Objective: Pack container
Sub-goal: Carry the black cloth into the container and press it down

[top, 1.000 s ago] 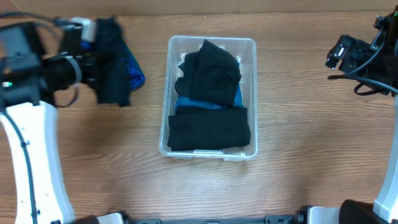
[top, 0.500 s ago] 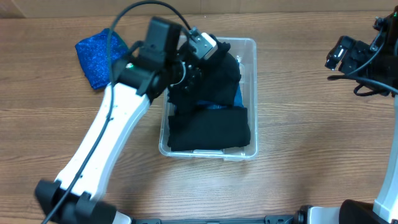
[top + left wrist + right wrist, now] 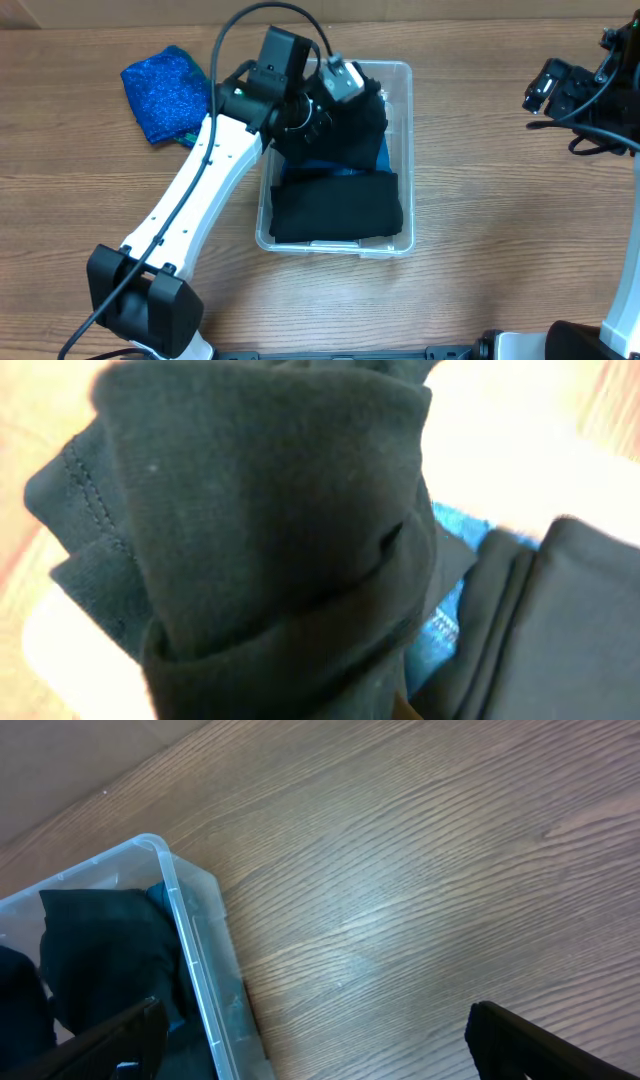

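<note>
The clear container [image 3: 405, 75] stands mid-table; its corner also shows in the right wrist view [image 3: 190, 930]. Inside, a folded black garment [image 3: 335, 205] fills the near end and a blue garment [image 3: 383, 158] lies under a black heap at the far end. My left gripper [image 3: 338, 85] hangs over the container's far end, shut on a black garment [image 3: 270, 510] that fills the left wrist view and hides the fingers. The blue garment [image 3: 445, 625] shows beneath it there. My right gripper [image 3: 320, 1040] is open and empty, right of the container above bare table.
A sparkly blue cloth [image 3: 160, 92] lies on the wooden table at the far left. The left arm stretches from the front left across the container's left wall. The right arm [image 3: 585, 90] is at the right edge.
My left arm has swung from the far left to over the container with the black garment in it. The sparkly blue cloth stays on the table, now uncovered. The right arm has not moved.
</note>
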Available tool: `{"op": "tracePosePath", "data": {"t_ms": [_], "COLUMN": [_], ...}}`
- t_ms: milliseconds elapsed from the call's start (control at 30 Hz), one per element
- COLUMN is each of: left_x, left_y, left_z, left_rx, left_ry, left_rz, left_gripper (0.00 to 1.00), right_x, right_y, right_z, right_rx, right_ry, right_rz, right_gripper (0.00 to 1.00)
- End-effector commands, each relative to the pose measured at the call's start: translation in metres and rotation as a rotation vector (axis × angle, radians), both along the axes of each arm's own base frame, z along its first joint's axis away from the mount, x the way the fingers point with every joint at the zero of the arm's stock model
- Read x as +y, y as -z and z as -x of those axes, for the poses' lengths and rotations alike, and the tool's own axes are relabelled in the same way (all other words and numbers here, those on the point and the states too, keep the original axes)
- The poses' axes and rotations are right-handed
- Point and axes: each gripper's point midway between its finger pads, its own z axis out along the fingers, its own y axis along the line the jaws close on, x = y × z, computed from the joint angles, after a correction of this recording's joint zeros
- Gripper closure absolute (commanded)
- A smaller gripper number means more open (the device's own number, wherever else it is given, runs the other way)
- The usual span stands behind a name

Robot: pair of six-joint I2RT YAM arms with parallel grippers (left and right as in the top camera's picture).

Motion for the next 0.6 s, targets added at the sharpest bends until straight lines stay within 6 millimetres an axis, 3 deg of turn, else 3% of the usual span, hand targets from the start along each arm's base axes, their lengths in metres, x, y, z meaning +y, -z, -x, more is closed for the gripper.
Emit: {"op": "tracePosePath", "data": {"t_ms": [0,200,433,567], "left_x": [-0.007,-0.01,-0.015,-0.019], "left_y": [0.001,0.017,0.024,0.045], "left_z": [0.012,0.044,0.043,0.041], "left_rx": [-0.05,-0.07,-0.066,-0.019], "left_ry": [0.155,0.461,0.488,0.504], "left_rz": [-0.094,-0.235,-0.234,-0.233], "left_gripper": [0.96,0.96,0.96,0.96], "right_x": [-0.002,-0.002,-0.002,-0.002], "right_y": [0.001,0.001,0.002,0.002], "right_z": [-0.001,-0.001,0.0,0.0], "right_rx": [0.001,0.003,0.006,0.006], "right_ry": [0.001,0.001,0.001,0.001], "right_rz": [0.011,0.01,0.01,0.01], "right_gripper": [0.0,0.0,0.0,0.0]}}
